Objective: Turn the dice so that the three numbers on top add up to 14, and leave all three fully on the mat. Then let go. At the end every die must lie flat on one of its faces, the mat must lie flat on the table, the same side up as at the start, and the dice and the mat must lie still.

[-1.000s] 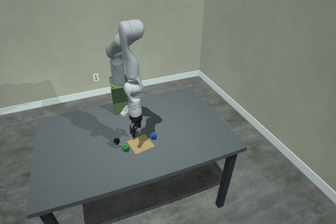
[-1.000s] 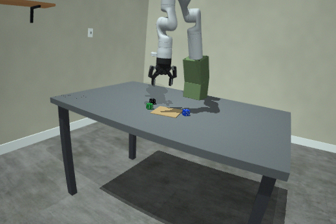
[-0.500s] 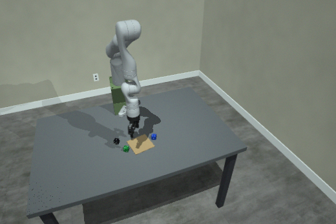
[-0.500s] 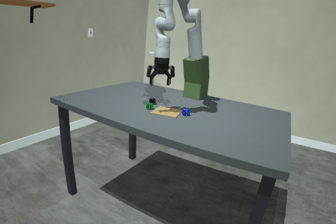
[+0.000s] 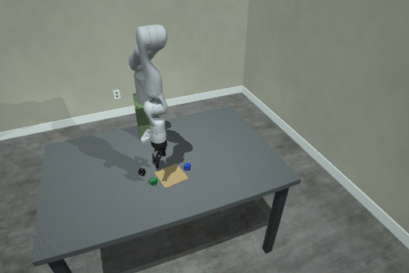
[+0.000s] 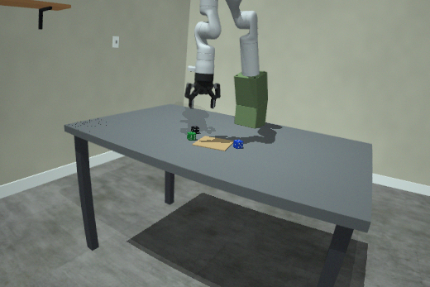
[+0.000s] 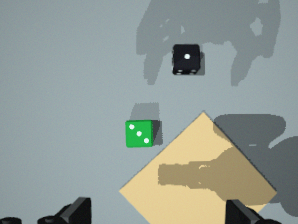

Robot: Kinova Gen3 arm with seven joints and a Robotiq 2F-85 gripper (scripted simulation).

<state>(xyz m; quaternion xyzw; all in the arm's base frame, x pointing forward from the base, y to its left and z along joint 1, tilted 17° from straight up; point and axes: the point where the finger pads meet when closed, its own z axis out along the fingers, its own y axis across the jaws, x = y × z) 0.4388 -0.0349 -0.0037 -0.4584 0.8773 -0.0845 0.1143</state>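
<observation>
A tan square mat (image 5: 173, 178) (image 6: 215, 144) (image 7: 200, 150) lies flat on the grey table (image 5: 236, 143) (image 6: 310, 163), with no die on it. A green die (image 5: 153, 181) (image 6: 191, 136) (image 7: 139, 134) with three on top rests on the table just off the mat's edge. A black die (image 5: 141, 171) (image 6: 195, 129) (image 7: 186, 58) with one on top lies farther out on the table. A blue die (image 5: 187, 166) (image 6: 238, 144) sits on the table by the mat's opposite side, out of the wrist view. My gripper (image 5: 156, 160) (image 6: 202, 102) (image 7: 157, 217) is open and empty, hanging above the mat's edge.
The arm's green pedestal (image 5: 140, 117) (image 6: 250, 98) stands on the table's back edge behind the mat. The arm casts shadows over the mat and table. A dark shadow (image 6: 231, 237) lies under the table.
</observation>
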